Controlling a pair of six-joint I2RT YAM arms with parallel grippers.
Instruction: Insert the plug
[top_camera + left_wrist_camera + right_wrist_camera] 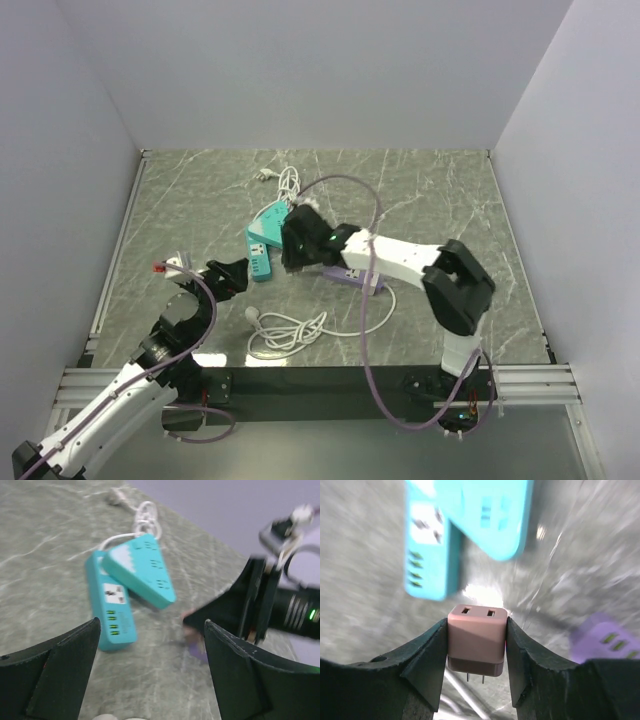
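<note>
Noting your right gripper clamps the pink cube, the plug lies nearer your left gripper, jaws wide and empty.

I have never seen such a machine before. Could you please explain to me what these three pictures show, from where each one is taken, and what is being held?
Two robot arms are bolted at the near edge of a marble-patterned table. The top picture looks down from above; the other two come from a camera on each wrist, so the dark shapes at their bottom edges are that arm's own fingers.

On the table lie two teal power strips, a purple power strip and a coiled white cable.

The right gripper is shut on a small brownish-pink cube adapter, prongs pointing down. The left gripper is open and empty, facing the teal strips. I cannot make out a flat white square plug.
</note>
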